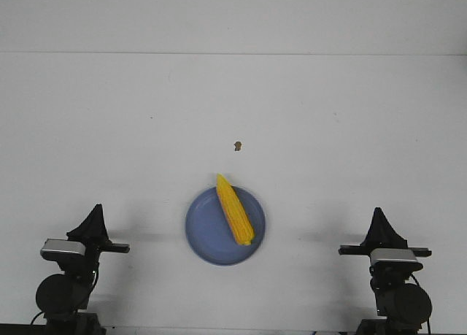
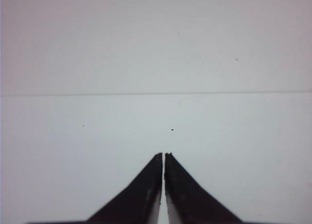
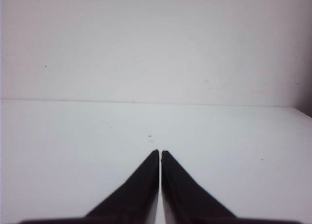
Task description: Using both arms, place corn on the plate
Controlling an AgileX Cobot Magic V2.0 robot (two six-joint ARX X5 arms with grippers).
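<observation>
Between my left gripper (image 1: 95,208) and my right gripper (image 1: 379,212), the only things in the way were the plate (image 1: 207,236) and the corn (image 1: 234,210) lying on it at the near centre. The white table (image 1: 109,116) lay open on both sides of the plate and toward the far edge. A small brown speck (image 1: 237,146) sat just beyond the plate.

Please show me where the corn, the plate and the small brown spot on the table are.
corn (image 1: 234,211): front view, middle of the cob.
plate (image 1: 204,236): front view, bare blue surface left of the corn.
small brown spot (image 1: 237,146): front view, centre of the speck, beyond the plate.
</observation>
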